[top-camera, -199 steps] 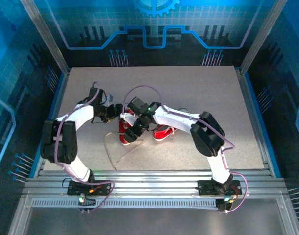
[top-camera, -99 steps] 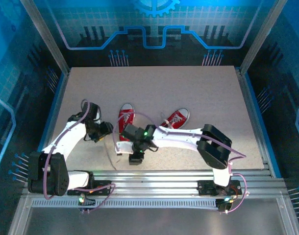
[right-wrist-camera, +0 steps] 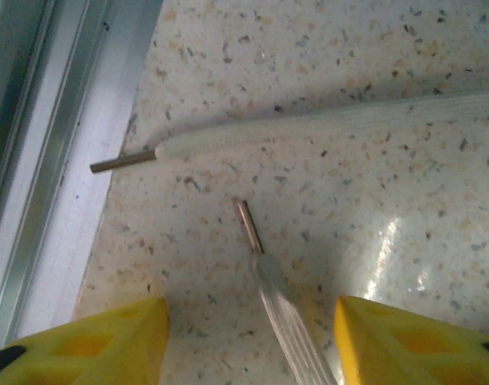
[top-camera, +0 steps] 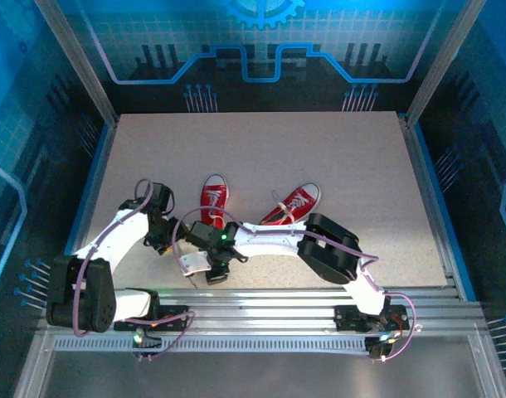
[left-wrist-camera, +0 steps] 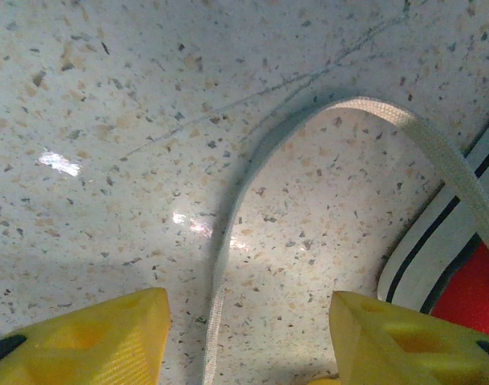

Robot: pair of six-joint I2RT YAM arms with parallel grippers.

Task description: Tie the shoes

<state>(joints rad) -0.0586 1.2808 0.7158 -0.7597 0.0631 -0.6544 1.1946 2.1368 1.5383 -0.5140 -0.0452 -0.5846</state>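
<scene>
Red canvas shoes (top-camera: 213, 199) — white laces (left-wrist-camera: 221, 265) loose.

Both arms drawn back off the shoes (top-camera: 213, 199) toward the near edge, left fingers (left-wrist-camera: 100, 337) and right fingers (right-wrist-camera: 100, 341) now low over the laces (right-wrist-camera: 284, 313) on the surface (top-camera: 361, 166)

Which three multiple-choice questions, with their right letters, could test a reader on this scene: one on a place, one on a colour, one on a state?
1. Where do the two lace tips lie?
A) inside a shoe
B) on the table, beside the metal rail
C) on a finger

2. What colour are the shoes?
A) blue
B) red
C) black

3. How is the left gripper?
A) shut on a shoe
B) shut on the lace
C) open, the lace between its fingers

B: both tips rest on speckled table. B: red canvas. C: fingers stand apart.
</scene>
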